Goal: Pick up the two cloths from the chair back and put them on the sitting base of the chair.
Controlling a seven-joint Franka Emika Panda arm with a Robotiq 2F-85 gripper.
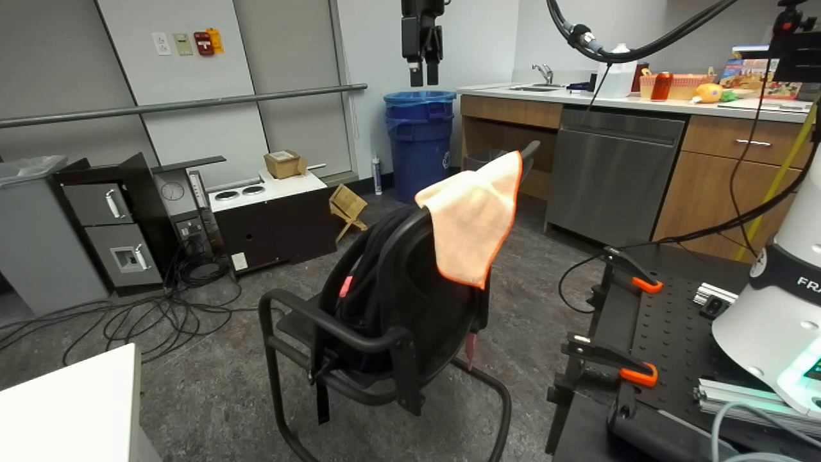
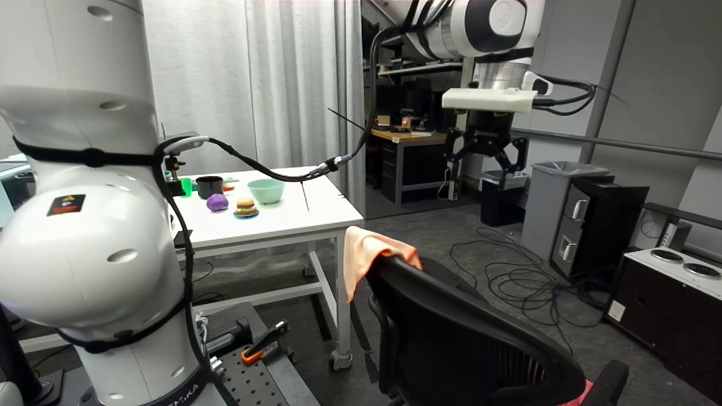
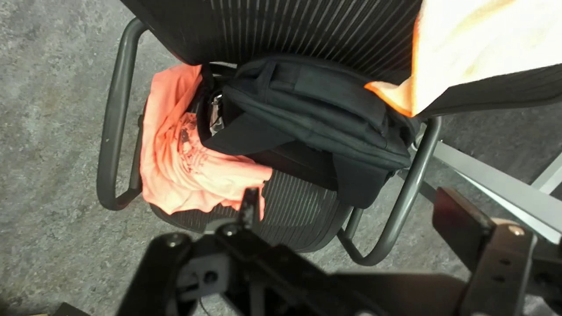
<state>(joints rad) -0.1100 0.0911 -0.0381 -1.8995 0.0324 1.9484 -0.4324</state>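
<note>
A light orange cloth [image 1: 474,221] hangs over the top of the black chair's back [image 1: 442,308]. It also shows in an exterior view [image 2: 366,256] and at the upper right of the wrist view [image 3: 478,48]. A coral cloth [image 3: 171,162] lies crumpled on the chair's seat [image 3: 298,210], at the left side in the wrist view. My gripper [image 3: 351,202] is open and empty, its fingers wide apart. It is high above the chair, apart from both cloths; it shows in both exterior views [image 1: 424,74] [image 2: 480,162].
A black bag [image 3: 307,109] sits on the seat against the chair back. Tubular armrests [image 3: 115,118] flank the seat. A white table [image 2: 327,211] with a bowl [image 2: 266,190] and toy food stands nearby. A blue bin [image 1: 420,154] and a toy stove [image 1: 276,224] stand farther off.
</note>
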